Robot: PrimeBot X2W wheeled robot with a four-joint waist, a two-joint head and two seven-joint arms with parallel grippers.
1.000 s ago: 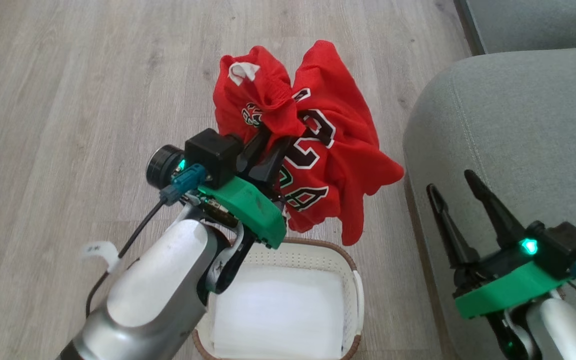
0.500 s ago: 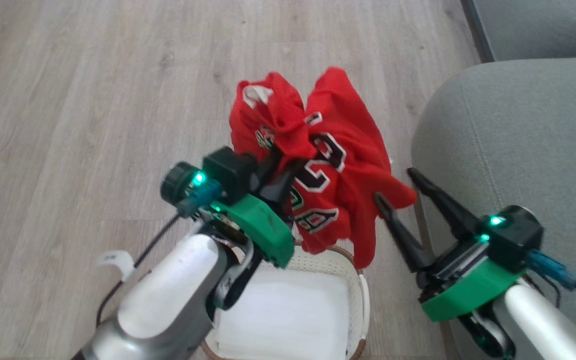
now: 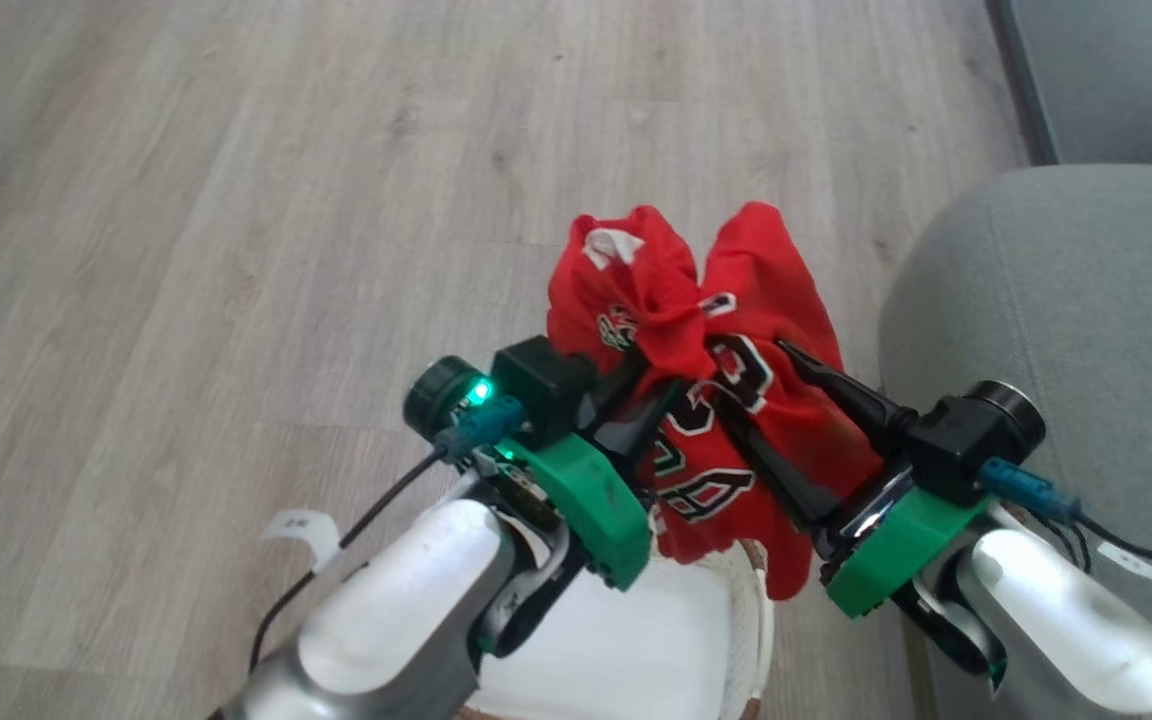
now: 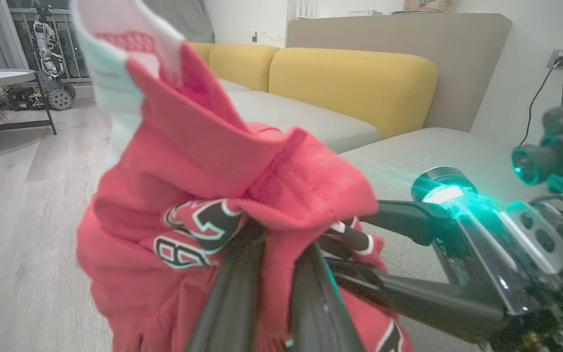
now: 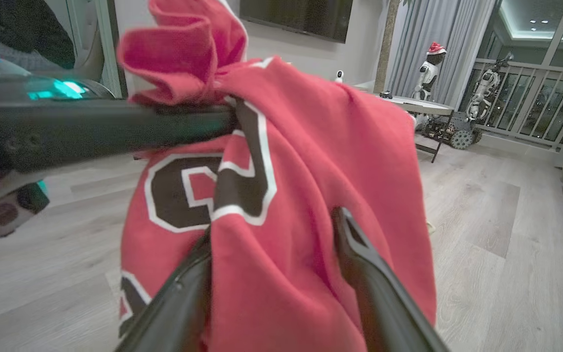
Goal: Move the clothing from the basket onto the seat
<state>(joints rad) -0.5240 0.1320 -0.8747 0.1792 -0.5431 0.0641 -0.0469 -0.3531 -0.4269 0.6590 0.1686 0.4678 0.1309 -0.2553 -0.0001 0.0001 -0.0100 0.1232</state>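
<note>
L gripper (image 3: 648,385) clenched on clothing (image 3: 766,270); bunch hangs centre frame above basket (image 3: 758,620) at bottom edge, seat (image 3: 1066,300) at right. R wrist view adds: R gripper (image 5: 274,225) spread wide, fabric lying btwn its fingers

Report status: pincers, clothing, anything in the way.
Left pincer shut on the clothing, held over the basket. Right pincer open, astride a fold. Only the right pincer between clothing and the seat.

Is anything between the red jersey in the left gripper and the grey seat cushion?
Only the right gripper, open, straddling the jersey on its side toward the seat. Nothing else visible blocks the way.
</note>
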